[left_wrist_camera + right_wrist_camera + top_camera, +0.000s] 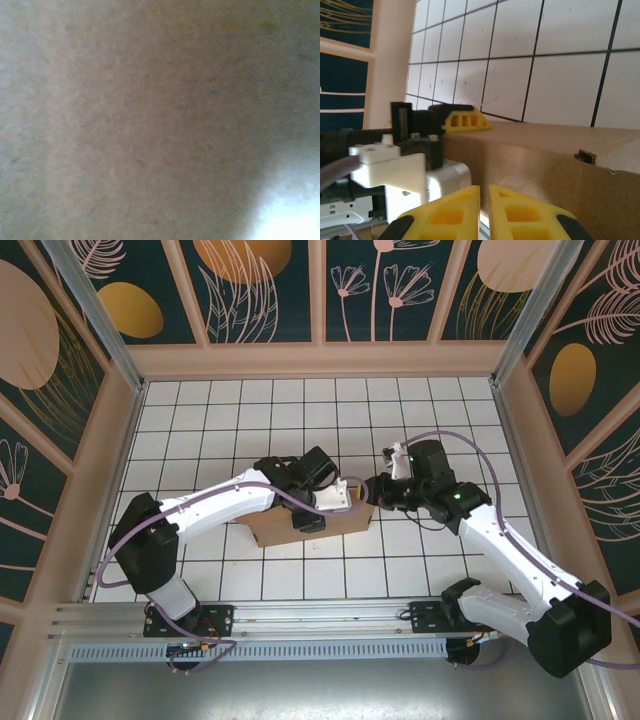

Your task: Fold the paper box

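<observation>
Brown cardboard: one paper box [300, 528] sits centrally on the tabletop [250, 410] between my two tools. My right tool [484, 212], at its right end, is narrow, yellow fingertips nearly meeting. My left tool [338, 495] is at the box's top edge; its opening I cannot tell.

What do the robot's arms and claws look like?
Both the left arm and the right arm are white with black joints and a purple cable. The right arm shows green lights. The right claw has yellow wedge fingers with cut-out holes.
</observation>
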Controlling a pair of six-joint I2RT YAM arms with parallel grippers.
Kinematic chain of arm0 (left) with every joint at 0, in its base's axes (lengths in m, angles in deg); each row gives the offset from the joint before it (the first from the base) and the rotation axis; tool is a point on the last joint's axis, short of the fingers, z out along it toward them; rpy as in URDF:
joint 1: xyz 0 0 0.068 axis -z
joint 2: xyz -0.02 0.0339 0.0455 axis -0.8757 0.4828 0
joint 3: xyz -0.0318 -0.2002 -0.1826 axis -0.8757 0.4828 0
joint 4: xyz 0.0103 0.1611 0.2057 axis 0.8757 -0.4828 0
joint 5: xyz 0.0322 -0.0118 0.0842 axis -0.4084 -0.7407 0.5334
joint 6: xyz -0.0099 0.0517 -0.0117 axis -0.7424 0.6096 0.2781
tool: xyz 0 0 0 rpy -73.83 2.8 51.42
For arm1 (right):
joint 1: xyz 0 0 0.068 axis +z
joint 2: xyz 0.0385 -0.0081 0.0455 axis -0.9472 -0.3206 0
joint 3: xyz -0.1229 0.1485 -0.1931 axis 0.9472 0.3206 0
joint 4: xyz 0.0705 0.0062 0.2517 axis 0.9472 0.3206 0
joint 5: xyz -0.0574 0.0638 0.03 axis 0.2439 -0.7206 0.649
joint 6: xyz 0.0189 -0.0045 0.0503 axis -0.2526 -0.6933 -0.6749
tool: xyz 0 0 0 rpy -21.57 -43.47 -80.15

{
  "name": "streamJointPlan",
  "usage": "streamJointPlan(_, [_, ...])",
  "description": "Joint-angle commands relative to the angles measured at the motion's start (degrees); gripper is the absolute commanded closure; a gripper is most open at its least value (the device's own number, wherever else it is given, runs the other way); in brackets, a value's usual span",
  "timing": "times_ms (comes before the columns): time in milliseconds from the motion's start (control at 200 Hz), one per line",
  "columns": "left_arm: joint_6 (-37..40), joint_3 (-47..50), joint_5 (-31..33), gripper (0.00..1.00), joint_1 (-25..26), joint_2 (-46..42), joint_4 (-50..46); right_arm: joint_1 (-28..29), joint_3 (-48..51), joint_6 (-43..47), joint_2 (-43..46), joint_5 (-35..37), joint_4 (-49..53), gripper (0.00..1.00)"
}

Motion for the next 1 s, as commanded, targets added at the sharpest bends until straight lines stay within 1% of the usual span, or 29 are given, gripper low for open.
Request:
streamJointPlan(0, [1.6,4.0,0.0,0.49,0.1,5.8,6.4,0.5,1.8,-0.3,-1.5,-1.0,-1.8,0.85])
streamJointPlan(130, [1.4,4.3,0.2,0.45,0.1,3.8,7.1,0.5,3.4,0.5,-3.3,3.3,-0.9,0.85])
streamJointPlan(245, [0.6,4.6,0.5,0.42,0.1,2.7,7.3,0.5,3.5,0.1,-4.4,4.9,-1.1,0.85])
streamJointPlan(270, [0.3,4.8,0.1,0.42,0.1,0.6,7.6,0.5,3.4,0.0,-4.4,5.2,-1.0,0.84])
streamJointPlan(470, [-2.6,6.6,-1.6,0.38,-0.2,-6.3,10.9,0.5,2.2,-0.2,-4.8,7.9,0.6,0.83])
streamJointPlan(596, [-4.6,6.0,-4.2,0.38,-0.2,-9.3,10.0,0.5,1.7,-0.2,-5.0,8.7,1.2,0.83])
streamJointPlan(711, [-5.9,7.3,-6.7,0.40,-0.1,-12.7,9.8,0.5,1.3,-0.4,-5.1,9.0,1.4,0.83])
streamJointPlan(861, [-7.5,8.7,-8.1,0.42,-0.2,-17.2,8.6,0.5,1.0,-0.4,-5.0,9.7,1.9,0.83])
streamJointPlan(991, [-8.0,10.6,-7.9,0.41,-0.1,-20.4,9.0,0.5,1.3,-0.7,-4.8,9.8,1.7,0.82])
